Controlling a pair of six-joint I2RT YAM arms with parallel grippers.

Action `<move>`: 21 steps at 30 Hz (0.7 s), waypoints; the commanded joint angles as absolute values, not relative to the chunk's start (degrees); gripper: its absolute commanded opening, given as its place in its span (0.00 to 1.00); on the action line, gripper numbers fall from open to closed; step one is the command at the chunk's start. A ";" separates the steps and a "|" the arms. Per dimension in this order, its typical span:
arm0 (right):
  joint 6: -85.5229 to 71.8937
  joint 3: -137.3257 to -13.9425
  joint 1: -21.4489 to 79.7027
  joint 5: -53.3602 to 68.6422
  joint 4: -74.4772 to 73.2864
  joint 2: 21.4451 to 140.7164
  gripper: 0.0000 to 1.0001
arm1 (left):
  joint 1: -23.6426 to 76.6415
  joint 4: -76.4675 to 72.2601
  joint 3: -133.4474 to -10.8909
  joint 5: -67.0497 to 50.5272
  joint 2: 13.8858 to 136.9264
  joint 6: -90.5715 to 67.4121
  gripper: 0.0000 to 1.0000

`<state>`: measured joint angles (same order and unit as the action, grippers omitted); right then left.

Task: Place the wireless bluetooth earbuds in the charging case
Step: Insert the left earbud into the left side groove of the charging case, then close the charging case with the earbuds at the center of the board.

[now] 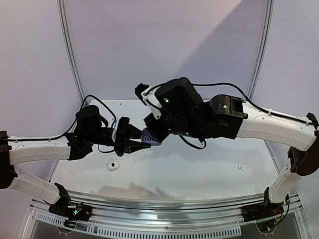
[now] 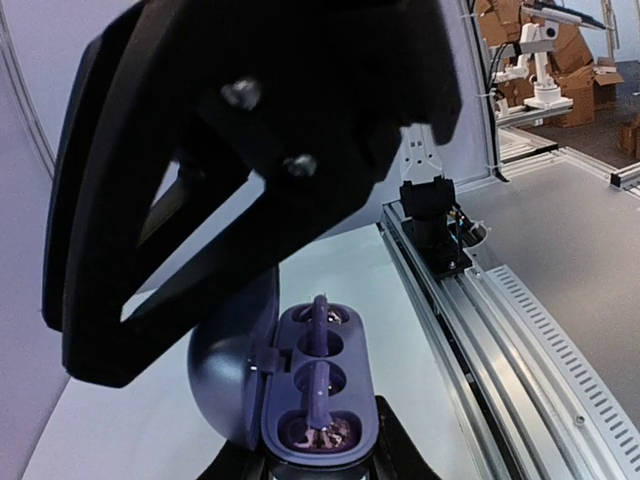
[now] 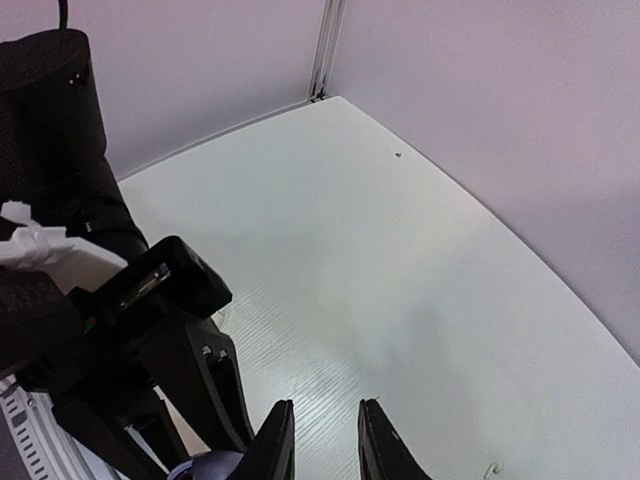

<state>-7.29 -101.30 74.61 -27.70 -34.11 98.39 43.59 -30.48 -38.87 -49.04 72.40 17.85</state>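
Observation:
My left gripper [image 1: 141, 141] is shut on the base of an open dark purple charging case [image 1: 151, 138] and holds it above the table. In the left wrist view the case [image 2: 355, 400] has its lid swung left, and two dark purple earbuds [image 2: 318, 322] [image 2: 318, 395] lie in its sockets. My right gripper [image 1: 153, 128] hovers close above the case, its black fingers [image 2: 230, 240] filling that view. In the right wrist view its jaws [image 3: 320, 445] are slightly apart and empty. One tiny white earbud [image 1: 240, 168] lies on the table at the right, also seen in the right wrist view [image 3: 490, 468].
A small white case [image 1: 113, 166] sits on the table below my left gripper. The white table [image 1: 199, 169] is bounded by a metal rail [image 1: 164, 201] at the front and purple walls [image 1: 164, 45] behind.

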 commanded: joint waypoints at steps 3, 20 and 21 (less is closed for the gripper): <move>-7.52 -95.40 75.89 -21.18 -31.81 93.56 0.23 | 43.33 -32.02 -39.86 -44.83 72.16 16.19 0.00; -13.86 -97.91 71.52 -23.41 -35.75 90.44 0.22 | 43.90 -28.01 -39.55 -47.46 71.66 36.63 0.00; -13.81 -98.95 71.53 -22.45 -37.54 91.83 0.23 | 43.94 -27.96 -39.56 -47.34 71.56 38.92 0.00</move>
<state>-11.05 -96.18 72.44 -24.73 -34.22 91.20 43.62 -29.10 -38.98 -46.96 72.53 27.33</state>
